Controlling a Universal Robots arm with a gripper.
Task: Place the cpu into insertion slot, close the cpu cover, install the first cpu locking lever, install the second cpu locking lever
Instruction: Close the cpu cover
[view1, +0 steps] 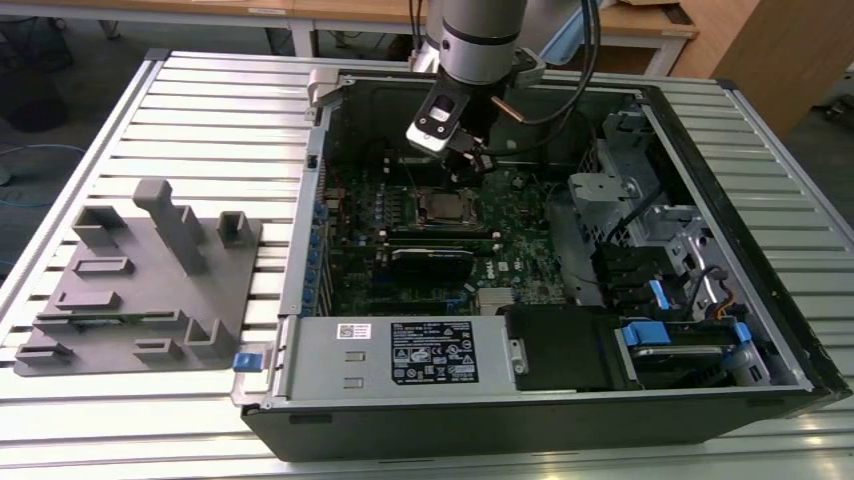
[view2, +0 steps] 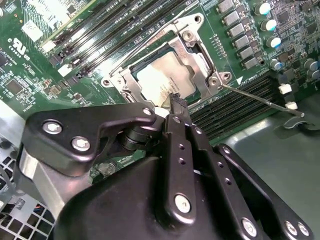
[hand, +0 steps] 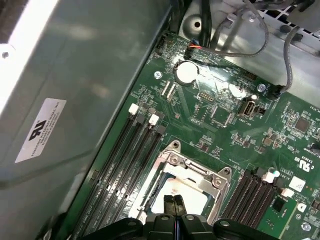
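Our fingers (hand: 170, 201) sit closed together, empty, just above the cpu cover (view2: 200, 67) lying over the cpu (view2: 157, 75). We judge it best to press only frame metal, clear of the free locking lever (view2: 265, 102).

case-wall sticker (hand: 41, 131) | power-supply label (view1: 431, 352) | print too small to read

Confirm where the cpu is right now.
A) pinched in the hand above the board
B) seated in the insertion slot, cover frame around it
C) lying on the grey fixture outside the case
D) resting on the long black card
B: in the second wrist view the cpu lies flat in the insertion slot with the cpu cover framing its top, and the hand sits just over its edge.
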